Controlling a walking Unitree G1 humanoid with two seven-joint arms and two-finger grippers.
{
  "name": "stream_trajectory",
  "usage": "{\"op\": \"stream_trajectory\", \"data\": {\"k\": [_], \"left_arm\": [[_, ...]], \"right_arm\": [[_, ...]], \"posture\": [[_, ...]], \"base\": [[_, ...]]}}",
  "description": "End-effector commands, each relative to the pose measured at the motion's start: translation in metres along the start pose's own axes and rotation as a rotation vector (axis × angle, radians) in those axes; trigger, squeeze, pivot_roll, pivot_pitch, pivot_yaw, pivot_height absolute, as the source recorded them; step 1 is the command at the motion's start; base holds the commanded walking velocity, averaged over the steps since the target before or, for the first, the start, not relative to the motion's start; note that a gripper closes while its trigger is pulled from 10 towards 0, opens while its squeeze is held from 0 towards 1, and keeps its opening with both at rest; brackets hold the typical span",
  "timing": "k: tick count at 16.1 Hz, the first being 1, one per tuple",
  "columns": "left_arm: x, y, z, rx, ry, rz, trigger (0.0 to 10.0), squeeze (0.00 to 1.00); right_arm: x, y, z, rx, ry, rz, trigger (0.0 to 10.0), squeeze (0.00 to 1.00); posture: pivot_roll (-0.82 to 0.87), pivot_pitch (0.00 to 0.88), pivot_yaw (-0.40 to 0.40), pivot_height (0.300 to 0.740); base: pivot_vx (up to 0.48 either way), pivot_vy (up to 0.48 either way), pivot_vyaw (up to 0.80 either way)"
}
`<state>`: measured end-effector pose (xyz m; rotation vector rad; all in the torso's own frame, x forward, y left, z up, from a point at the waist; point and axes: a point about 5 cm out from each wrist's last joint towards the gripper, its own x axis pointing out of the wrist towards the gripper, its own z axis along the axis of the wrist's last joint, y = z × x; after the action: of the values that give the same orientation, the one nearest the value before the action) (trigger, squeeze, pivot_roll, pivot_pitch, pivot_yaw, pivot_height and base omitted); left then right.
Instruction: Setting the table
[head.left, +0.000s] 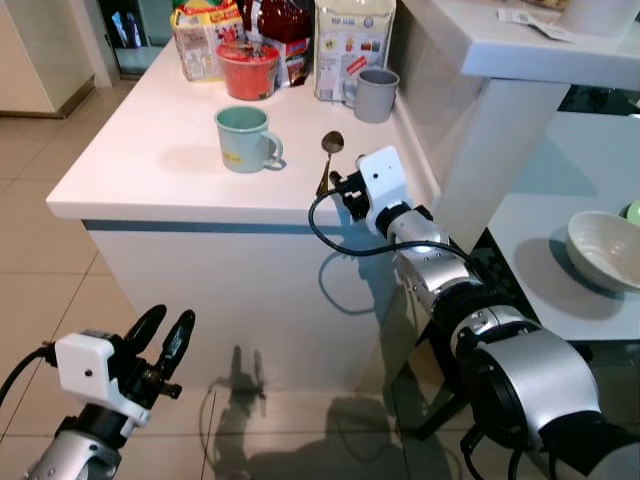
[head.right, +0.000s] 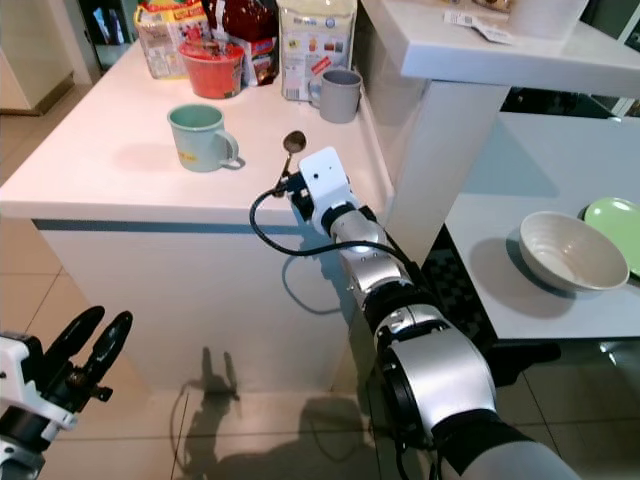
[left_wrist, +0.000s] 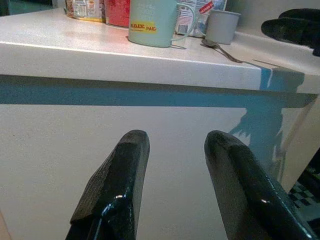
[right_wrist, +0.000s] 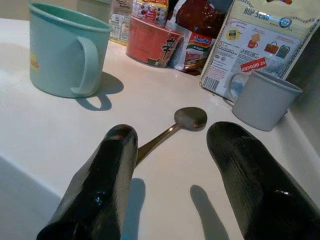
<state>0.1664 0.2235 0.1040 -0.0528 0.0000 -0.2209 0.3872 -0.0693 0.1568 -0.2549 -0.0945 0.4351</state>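
Observation:
A metal spoon (right_wrist: 176, 126) lies on the white counter (head.left: 150, 170) near its front right corner, bowl end pointing away from me. My right gripper (right_wrist: 172, 134) hovers open just over the counter edge, the spoon's handle running under its left black finger; contact cannot be made out. From the head, that gripper (head.left: 337, 190) sits at the handle end of the spoon (head.left: 330, 150). My left gripper (head.left: 160, 338) hangs low in front of the counter's face, open and holding nothing.
A mint green mug (head.left: 245, 138) stands left of the spoon, a grey cup (head.left: 376, 95) behind it. A red noodle cup (head.left: 247, 70) and food packets (head.left: 352, 40) crowd the counter's back. To the right, a lower table (head.right: 530, 150) holds a white bowl (head.right: 572, 250) and a green plate (head.right: 616, 221).

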Motion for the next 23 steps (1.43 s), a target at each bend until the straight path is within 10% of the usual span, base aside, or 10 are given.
{"op": "stream_trajectory", "data": {"k": [1, 17, 23], "left_arm": [[0.003, -0.003, 0.001, 0.003, -0.025, -0.013, 10.0, 0.00], [0.013, -0.032, 0.024, 0.076, -0.128, -0.085, 10.0, 0.00], [0.000, -0.074, 0.034, 0.066, -0.147, -0.102, 10.0, 0.00]], "right_arm": [[0.001, -0.005, 0.002, -0.005, -0.003, -0.012, 10.0, 0.00], [-0.002, -0.004, -0.005, -0.011, 0.037, -0.008, 10.0, 0.00], [-0.002, -0.006, -0.009, 0.037, 0.076, -0.042, 10.0, 0.00]], "posture": [[0.26, 0.000, -0.069, 0.740], [0.26, 0.000, -0.073, 0.740], [0.26, 0.000, -0.069, 0.740]], "base": [[0.465, 0.000, 0.00], [0.252, 0.186, 0.00], [0.000, 0.000, 0.00]]}}
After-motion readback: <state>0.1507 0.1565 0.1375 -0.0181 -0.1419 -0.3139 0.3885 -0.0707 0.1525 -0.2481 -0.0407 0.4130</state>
